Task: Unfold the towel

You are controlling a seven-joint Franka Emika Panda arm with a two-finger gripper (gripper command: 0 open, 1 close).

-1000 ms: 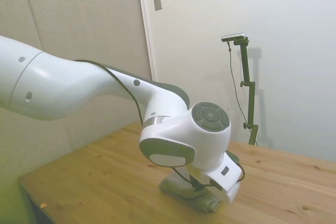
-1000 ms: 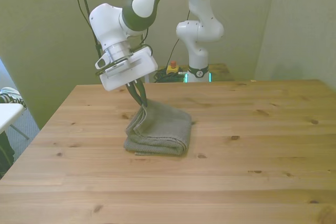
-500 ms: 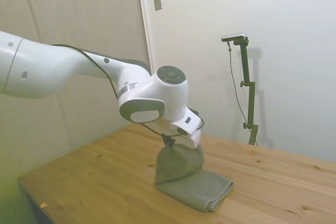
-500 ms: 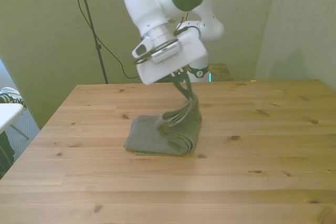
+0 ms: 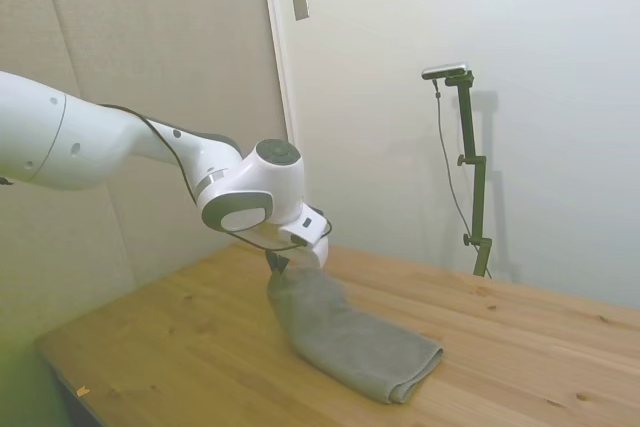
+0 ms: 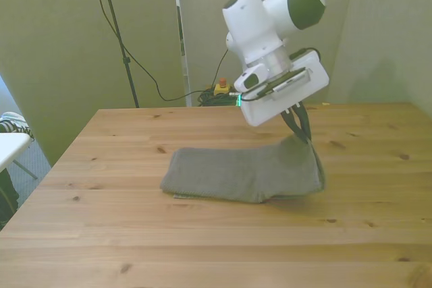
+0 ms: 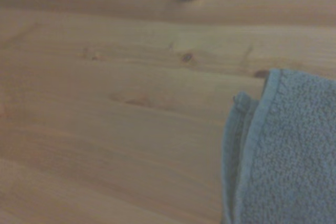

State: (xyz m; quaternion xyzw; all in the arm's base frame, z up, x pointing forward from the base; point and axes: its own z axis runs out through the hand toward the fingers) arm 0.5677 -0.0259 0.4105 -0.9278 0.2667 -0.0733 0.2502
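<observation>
From the side, you see the gripper pinched closed on one end of the towel, a grey-green terry cloth that slopes down from the fingers and lies stretched along the tabletop, its far end still doubled into a soft rounded fold. The tabletop is pale, knotty pine boards; behind it stand plain light walls with a small switch plate by a white door frame. From the front, you find the gripper clamped on the towel at the front view's right, lifting that corner well off the wood while the rest lies flat as a long nubby strip across the tabletop. A black cable hangs against the greenish wall. In the wrist view, you see the towel up close: looped pile, a stitched hem, layered edges, over blurred grainy tabletop.
</observation>
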